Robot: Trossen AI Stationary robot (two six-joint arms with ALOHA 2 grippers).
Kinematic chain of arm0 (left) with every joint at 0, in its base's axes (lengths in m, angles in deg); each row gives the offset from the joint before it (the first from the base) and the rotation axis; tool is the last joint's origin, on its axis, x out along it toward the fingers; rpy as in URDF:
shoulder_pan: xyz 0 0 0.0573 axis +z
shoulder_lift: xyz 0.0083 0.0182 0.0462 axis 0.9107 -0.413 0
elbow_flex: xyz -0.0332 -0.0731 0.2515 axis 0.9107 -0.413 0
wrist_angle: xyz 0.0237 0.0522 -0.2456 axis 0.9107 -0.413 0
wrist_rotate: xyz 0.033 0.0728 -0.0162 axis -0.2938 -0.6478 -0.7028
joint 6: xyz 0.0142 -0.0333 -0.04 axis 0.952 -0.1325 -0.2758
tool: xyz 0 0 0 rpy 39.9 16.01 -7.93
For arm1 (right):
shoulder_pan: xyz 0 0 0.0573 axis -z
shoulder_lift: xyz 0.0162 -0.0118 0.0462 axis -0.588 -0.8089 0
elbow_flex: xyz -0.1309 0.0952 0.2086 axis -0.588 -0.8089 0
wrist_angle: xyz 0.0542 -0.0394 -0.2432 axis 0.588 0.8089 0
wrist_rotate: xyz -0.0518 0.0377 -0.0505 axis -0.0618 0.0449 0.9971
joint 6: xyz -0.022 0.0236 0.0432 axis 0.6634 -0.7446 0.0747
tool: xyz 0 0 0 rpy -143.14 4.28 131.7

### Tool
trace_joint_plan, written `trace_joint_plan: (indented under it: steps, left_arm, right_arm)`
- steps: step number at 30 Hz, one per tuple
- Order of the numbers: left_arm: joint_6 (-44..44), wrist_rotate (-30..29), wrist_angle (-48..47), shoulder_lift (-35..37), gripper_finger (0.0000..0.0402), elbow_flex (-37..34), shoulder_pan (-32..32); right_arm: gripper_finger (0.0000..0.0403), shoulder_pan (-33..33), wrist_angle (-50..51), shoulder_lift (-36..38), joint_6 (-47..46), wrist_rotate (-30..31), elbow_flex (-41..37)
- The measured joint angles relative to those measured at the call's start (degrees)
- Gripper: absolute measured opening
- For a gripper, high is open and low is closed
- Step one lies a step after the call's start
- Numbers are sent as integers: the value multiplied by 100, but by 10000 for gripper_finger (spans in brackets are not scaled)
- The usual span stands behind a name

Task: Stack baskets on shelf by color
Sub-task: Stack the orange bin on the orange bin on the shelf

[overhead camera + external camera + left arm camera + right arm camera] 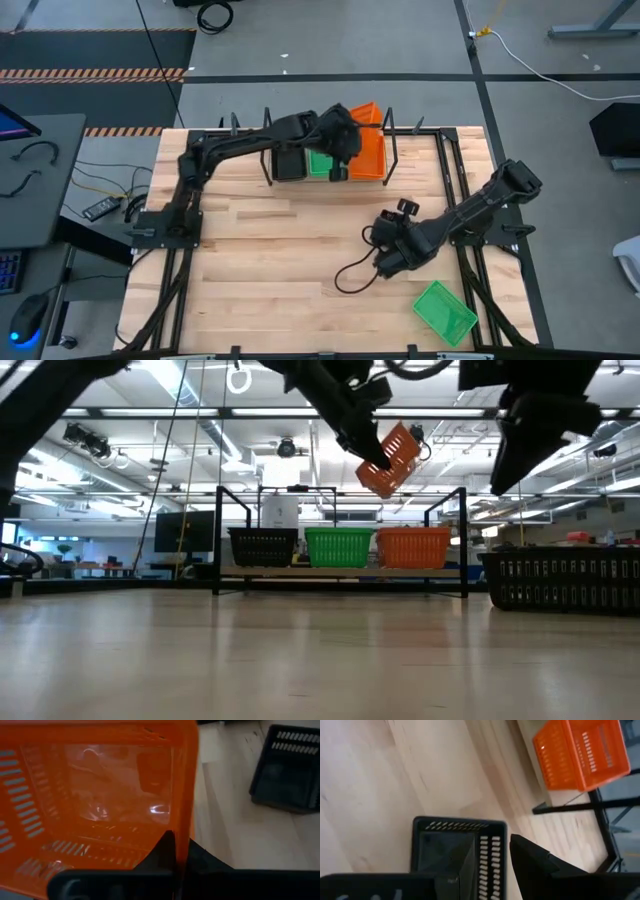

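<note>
My left gripper (340,148) is over the shelf (340,572) at the table's far edge, shut on an orange basket (390,460). That basket is in the air above the orange basket (413,547) standing on the shelf's right end. A green basket (339,547) stands in the shelf's middle and a black one (262,546) on its left. My right gripper (490,845) is open above a black basket (455,850) on the table, its fingers to either side of one slotted wall; in the low view it hangs well clear of that basket (560,580). Another green basket (445,312) lies near the right front corner. My left gripper holds the orange basket by one side wall (184,815). One finger (162,852) is inside the basket and the other (207,862) is outside. The basket is lifted clear and tilted, hanging below the fingers over the shelf's orange basket.
Thin black upright rods (217,540) (464,540) frame the shelf. A black cable (350,275) loops on the table beside my right arm. Bare wood lies between the shelf and the near edge (260,260). Table frame bars (455,170) run along the right side.
</note>
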Motion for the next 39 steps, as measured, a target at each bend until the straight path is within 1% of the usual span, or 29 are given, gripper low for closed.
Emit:
trace_joint_plan:
  steps: [5,8,17,21,24,28,30,32,39]
  left_arm:
    - [117,72,-89,-444,1,586,46]
    - [-18,83,-97,-596,1,728,58]
    - [-46,67,-68,-907,1,738,112]
    - [-181,35,-215,-978,2,736,170]
    - [-155,7,-34,-1031,3,745,173]
    - [-76,4,135,-1146,6,740,171]
    - [-111,7,4,-1169,6,736,162]
    - [-102,11,126,-1228,6,738,153]
    - [-184,16,50,-1234,8,736,62]
  right_arm:
    - [130,-319,122,0,-560,6,0]
    - [130,-463,125,0,-767,7,0]
    - [130,-541,356,0,-825,37,0]
    - [130,-448,473,0,-891,279,0]
    - [130,-381,567,0,-930,411,0]
    - [130,-281,649,0,-926,419,0]
    - [130,-254,674,0,-924,420,0]
    - [130,-252,696,-2,-921,417,0]
    - [130,-260,807,-2,-925,417,0]
